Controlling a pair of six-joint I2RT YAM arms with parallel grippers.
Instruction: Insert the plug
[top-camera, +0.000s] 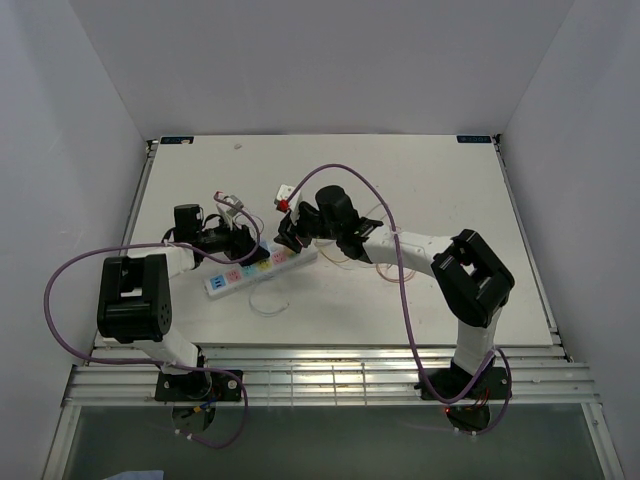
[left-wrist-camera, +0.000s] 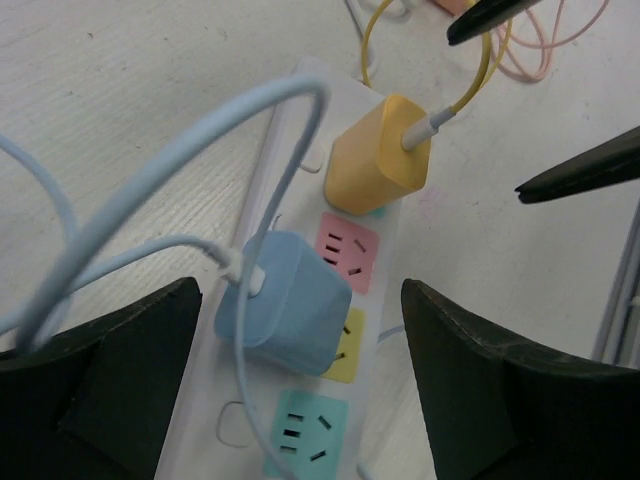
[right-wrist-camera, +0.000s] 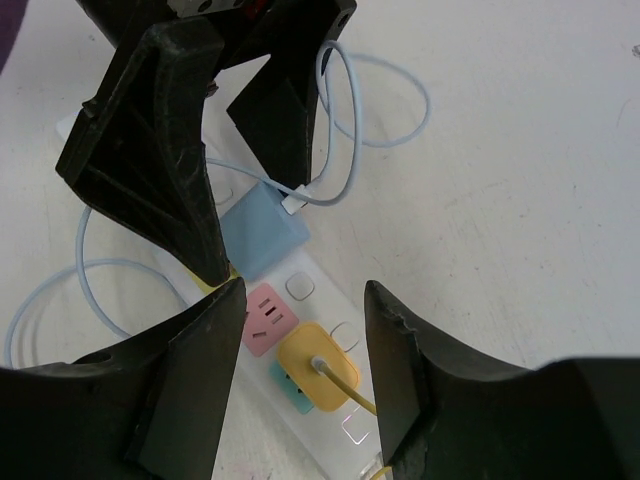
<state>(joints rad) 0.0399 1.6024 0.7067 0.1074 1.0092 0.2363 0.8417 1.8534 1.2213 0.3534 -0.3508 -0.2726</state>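
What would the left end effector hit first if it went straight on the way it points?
Most likely the blue plug, which lies dead ahead between the fingers of the open left end effector; exact depth is unclear.

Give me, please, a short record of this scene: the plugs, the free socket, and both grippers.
power strip: white, with coloured sockets
yellow plug: in the strip
blue plug: on the strip, seating unclear
pink socket: free, between the two plugs
left gripper: open, fingers either side of blue plug
right gripper: open, over yellow plug
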